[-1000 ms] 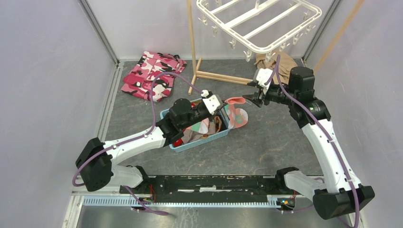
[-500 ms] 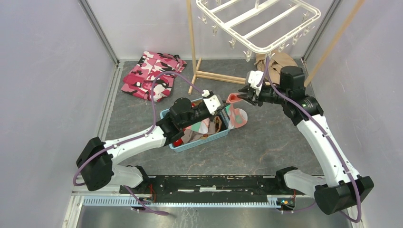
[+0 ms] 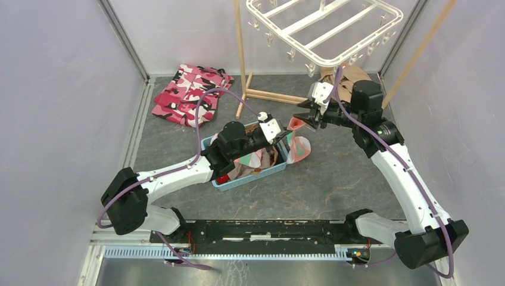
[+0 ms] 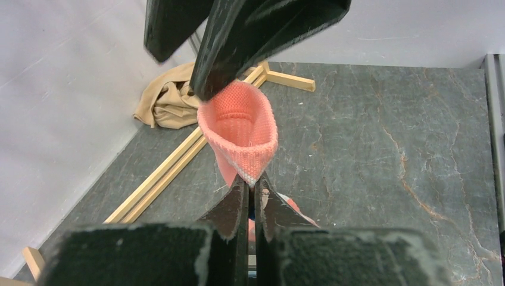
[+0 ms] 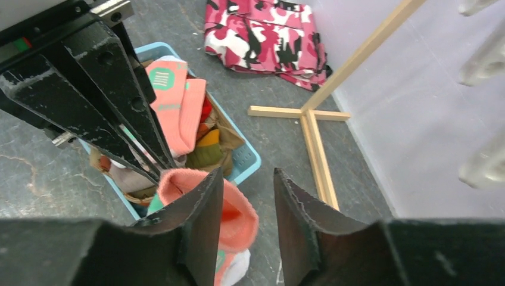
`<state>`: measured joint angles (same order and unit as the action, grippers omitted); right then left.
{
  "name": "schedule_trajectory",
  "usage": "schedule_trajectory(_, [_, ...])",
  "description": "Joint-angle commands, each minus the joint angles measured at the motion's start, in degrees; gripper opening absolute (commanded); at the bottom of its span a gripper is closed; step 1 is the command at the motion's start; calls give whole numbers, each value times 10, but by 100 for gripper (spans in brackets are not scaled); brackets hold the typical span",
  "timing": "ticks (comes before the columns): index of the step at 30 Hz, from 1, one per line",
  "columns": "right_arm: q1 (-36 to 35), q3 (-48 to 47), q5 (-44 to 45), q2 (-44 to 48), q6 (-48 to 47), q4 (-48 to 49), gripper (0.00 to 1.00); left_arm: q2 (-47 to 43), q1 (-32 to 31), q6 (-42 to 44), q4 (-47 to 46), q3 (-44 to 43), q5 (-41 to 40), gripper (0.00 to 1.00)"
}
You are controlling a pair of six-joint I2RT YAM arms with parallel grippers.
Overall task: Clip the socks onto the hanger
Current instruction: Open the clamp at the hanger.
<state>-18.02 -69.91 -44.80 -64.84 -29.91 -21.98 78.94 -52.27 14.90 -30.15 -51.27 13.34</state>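
Note:
A salmon-pink sock (image 3: 298,146) with teal and white patches hangs from my left gripper (image 3: 284,132), which is shut on the near edge of its cuff (image 4: 241,128). The left wrist view shows the pinch at my left gripper (image 4: 253,180). My right gripper (image 3: 299,119) is open at the cuff's far side. In the right wrist view one finger covers the cuff mouth, and the cuff's wall (image 5: 241,220) lies in the gap at my right gripper (image 5: 248,173). More socks (image 3: 250,161) fill the blue basket (image 3: 262,174). The white hanger (image 3: 333,56) hangs above.
A pink camouflage garment (image 3: 190,95) lies at the back left. A wooden pole stand (image 3: 241,53) rises behind the basket, its base rails (image 5: 312,137) on the floor. A tan cloth (image 3: 351,77) sits under the hanger at the back right.
My right gripper has swung left to the sock's cuff and its jaws have narrowed. My left gripper has moved the cuff slightly right.

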Motion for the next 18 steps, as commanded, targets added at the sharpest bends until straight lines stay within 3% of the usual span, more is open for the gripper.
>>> schedule_trajectory(1, [37, -36, 10, 39, 7, 15, 46, -17, -3, -6, -38, -2, -28, 2])
schedule_trajectory(5, [56, -9, 15, 78, 49, 66, 68, -28, -2, -3, -51, 9, -50, 2])
schedule_trajectory(9, [57, 66, 60, 129, 124, 183, 90, -33, 0, 3, -66, 9, -63, 2])
schedule_trajectory(11, [57, 95, 73, 141, 151, 244, 97, -34, 1, 5, -69, 7, -60, 2])
schedule_trajectory(18, [50, 69, 129, 79, 260, 314, 87, -44, 2, 7, -76, 13, -61, 2])
